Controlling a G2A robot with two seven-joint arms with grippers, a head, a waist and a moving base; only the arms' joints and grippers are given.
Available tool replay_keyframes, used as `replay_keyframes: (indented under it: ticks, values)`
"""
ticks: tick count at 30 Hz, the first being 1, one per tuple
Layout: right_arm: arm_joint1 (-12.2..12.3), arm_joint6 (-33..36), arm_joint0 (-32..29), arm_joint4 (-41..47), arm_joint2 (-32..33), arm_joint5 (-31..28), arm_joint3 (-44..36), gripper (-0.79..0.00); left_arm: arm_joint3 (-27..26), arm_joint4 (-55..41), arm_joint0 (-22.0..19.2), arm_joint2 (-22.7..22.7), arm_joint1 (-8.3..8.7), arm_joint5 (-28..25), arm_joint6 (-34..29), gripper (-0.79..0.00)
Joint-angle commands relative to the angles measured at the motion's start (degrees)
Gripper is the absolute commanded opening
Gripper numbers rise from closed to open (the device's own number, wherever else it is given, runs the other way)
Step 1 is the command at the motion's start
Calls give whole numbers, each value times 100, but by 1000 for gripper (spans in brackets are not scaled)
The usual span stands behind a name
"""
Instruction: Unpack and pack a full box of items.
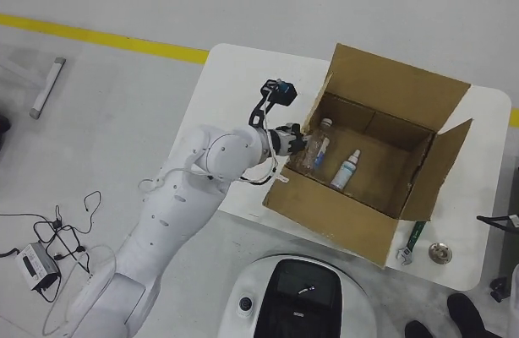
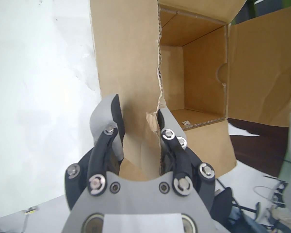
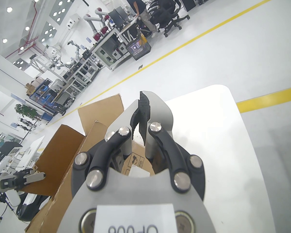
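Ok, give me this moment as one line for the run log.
left pincer: open, around box flap | right pincer: shut, empty, over table | box: open, bottles inside

a white code sticker sits on the base of my right gripper. its short dark code is upside down and cut by the edge, so i cannot read it whole. a black handling symbol is printed on the cardboard box just past that gripper. the blank sticker on my left gripper shows no print. the labels on the spray bottle and the clear bottle in the box are too small to read.
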Motion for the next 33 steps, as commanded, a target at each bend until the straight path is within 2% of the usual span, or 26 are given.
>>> replay_keyframes:
  ticks: [1,5,14,19,26,27,28,31,32,33]
  values:
    - [-2,2,-9,-5,-6,3,2,-785,-24,-560,168,-247,0,139,197,-785]
    - [-6,18,-16,-10,-15,0,4,-785,-92,-1157,406,-592,11,335,495,-785]
    - [-10,42,1,-15,-34,-31,14,-785,-154,-2000,975,-1055,49,763,881,-785]
    - [-14,24,12,13,-25,-48,26,-785,-252,-2071,1355,-1293,106,1041,995,-785]
    - [-22,29,38,100,-53,-60,16,-785,-590,-1601,1731,-1556,239,1140,747,-785]
    - [-24,33,37,109,-68,-65,16,-785,-634,-1526,1761,-1567,258,1136,660,-517]
    - [-25,42,35,106,-78,-64,16,-782,-670,-1518,1776,-1585,271,1124,588,0]
    - [-26,79,35,108,-107,-77,11,-723,-751,-1495,1784,-1609,303,1088,467,0]
    - [-25,113,32,98,-115,-81,10,-656,-788,-1541,1767,-1630,306,1091,493,0]
    - [-25,126,32,91,-114,-79,9,-539,-828,-1496,1741,-1610,315,1034,462,0]
